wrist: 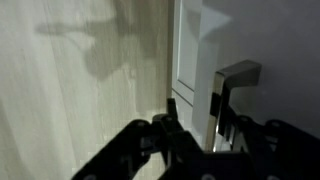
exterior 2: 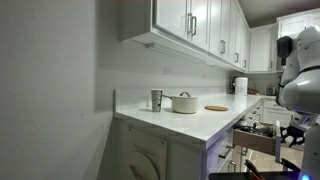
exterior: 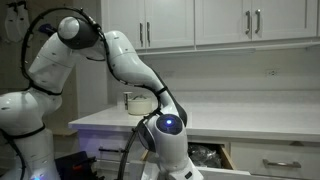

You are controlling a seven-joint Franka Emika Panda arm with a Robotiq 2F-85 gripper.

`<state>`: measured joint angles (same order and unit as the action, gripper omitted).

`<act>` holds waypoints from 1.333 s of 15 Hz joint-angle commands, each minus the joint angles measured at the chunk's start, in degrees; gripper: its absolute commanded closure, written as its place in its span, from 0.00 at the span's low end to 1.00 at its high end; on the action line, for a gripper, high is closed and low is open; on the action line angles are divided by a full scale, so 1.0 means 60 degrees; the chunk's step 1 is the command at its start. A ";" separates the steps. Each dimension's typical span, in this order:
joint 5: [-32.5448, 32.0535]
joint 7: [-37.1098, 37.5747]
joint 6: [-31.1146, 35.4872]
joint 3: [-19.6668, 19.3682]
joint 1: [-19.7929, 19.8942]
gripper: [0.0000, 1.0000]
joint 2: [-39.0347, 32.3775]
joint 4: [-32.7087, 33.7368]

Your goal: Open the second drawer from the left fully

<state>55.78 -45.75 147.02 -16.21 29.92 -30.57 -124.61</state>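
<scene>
My end effector point(wrist: 207, 128) has a finger on either side of the silver bar handle point(wrist: 232, 75). I cannot tell whether they squeeze it or merely bracket it. The second drawer from the left point(exterior: 208, 155) lies lower than the white pot point(exterior: 138, 103), under the tabletop point(exterior: 250, 120) edge, and stands partway out with dark clutter showing. My worry is that a loose grip lets the fingers slip off the bar mid-pull, and I judge an off-axis pull could jam the drawer.

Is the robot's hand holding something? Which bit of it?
The gripper straddles the silver handle of the second drawer from the left; whether it actually squeezes the bar cannot be told.
</scene>
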 commanded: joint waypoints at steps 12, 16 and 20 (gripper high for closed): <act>-0.0588 -0.0589 0.0985 -0.0771 0.0522 0.24 0.0912 -0.0628; -0.0672 -0.0631 0.0916 -0.0850 0.0652 0.24 0.0952 -0.0626; -0.0769 -0.0698 0.0771 -0.0932 0.0851 0.24 0.0999 -0.0567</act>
<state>55.25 -52.80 145.13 -19.19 35.91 -30.40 -124.84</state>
